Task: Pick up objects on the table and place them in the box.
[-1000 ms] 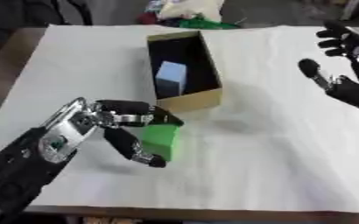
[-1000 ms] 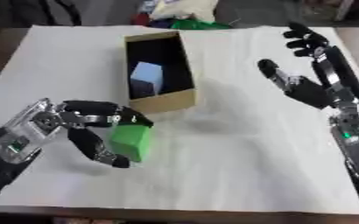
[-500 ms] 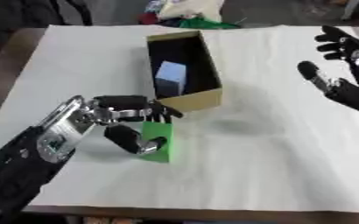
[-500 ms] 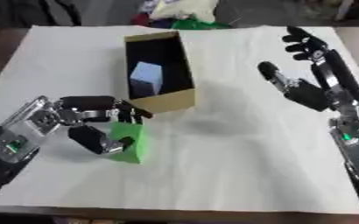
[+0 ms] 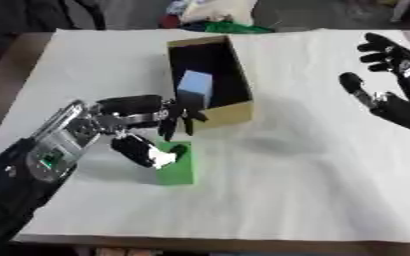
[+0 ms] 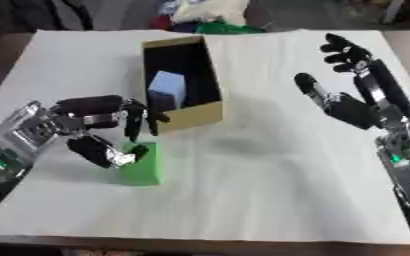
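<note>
Green block (image 5: 177, 167) on the bench (image 5: 287, 190) beside the box (image 5: 235, 90), left hand (image 5: 138, 130) fingers spread over it; pale blue block (image 5: 194, 88) already boxed. Right hand (image 6: 357, 102) open, idle.

The counter (image 5: 313, 165) wears a matt white sheet that looks like paper or thin cloth, smooth with faint creases. The box (image 5: 240, 107) looks like plain tan cardboard, dull outside and dark within. Inside it, the pale blue block (image 5: 194, 88) has a flat, matt face. The green block (image 5: 178, 167) is matt too, possibly foam or painted wood. The left hand (image 5: 125, 125) is black plastic with silvery metal parts that catch some light; the right hand (image 6: 357, 100) shows a similar slightly glossy black shell.
</note>
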Tool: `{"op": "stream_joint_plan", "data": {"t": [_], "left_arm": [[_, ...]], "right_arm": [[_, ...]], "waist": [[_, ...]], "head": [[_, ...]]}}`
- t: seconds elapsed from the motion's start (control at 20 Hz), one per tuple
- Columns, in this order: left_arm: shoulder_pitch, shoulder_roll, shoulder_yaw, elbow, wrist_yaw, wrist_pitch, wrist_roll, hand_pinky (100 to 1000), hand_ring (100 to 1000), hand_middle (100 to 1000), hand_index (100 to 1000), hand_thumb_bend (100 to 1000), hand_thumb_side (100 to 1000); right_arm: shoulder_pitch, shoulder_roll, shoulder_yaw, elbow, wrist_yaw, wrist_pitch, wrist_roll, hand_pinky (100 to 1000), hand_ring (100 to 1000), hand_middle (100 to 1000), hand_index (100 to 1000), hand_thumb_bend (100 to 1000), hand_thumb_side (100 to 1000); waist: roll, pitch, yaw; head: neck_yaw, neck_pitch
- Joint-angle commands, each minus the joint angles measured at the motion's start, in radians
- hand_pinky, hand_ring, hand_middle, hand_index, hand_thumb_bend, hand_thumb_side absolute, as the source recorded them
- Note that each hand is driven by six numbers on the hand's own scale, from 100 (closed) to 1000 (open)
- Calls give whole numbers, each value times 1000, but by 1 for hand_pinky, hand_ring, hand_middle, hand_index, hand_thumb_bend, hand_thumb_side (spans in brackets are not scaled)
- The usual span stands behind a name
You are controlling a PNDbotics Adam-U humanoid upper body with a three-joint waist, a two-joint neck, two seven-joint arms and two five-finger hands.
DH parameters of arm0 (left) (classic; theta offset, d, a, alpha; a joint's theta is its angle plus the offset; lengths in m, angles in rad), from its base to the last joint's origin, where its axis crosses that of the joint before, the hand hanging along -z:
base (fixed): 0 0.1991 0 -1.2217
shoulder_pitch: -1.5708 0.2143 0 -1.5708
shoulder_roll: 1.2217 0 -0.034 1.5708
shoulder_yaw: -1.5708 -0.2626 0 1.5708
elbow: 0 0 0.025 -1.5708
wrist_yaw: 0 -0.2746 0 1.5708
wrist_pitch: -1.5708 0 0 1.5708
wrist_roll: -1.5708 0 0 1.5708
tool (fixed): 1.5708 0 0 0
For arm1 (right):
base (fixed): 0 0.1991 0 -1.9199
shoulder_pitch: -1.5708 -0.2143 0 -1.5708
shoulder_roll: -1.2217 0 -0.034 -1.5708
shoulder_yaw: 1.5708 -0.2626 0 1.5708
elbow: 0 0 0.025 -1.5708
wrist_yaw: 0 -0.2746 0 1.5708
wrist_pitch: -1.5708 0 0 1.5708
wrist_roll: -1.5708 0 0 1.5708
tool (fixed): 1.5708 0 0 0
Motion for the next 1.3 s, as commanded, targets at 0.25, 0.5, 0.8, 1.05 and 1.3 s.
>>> {"op": "stream_joint_plan", "data": {"t": [0.25,0.5,0.8,1.05,1.3], "left_arm": [[-25,71,33,-37,4,20,-57,789,795,815,1000,179,650],[-12,64,38,0,-130,19,-66,836,847,878,1000,505,726],[-17,33,5,74,-285,-14,-60,820,769,842,1000,631,752],[-19,15,-6,133,-346,-35,-58,799,748,823,1000,701,771],[-18,-8,-8,190,-381,-39,-44,790,738,813,1000,713,788]], "right_arm": [[-11,-23,-5,-6,7,-4,14,794,828,842,990,508,833],[-8,-24,-6,-5,6,-5,20,794,828,842,991,506,835],[-9,-22,-6,-3,11,-9,28,794,828,842,992,504,837],[-6,-23,-6,-3,9,-11,30,794,829,841,992,502,839],[-7,-22,-5,-2,9,-13,34,794,832,840,993,501,839]], "waist": [[-1,-19,-2],[0,-19,0],[0,-19,-2],[1,-19,-2],[0,-18,-1]], "head": [[-3,6],[-3,9],[-1,11],[-2,13],[-4,10]]}}
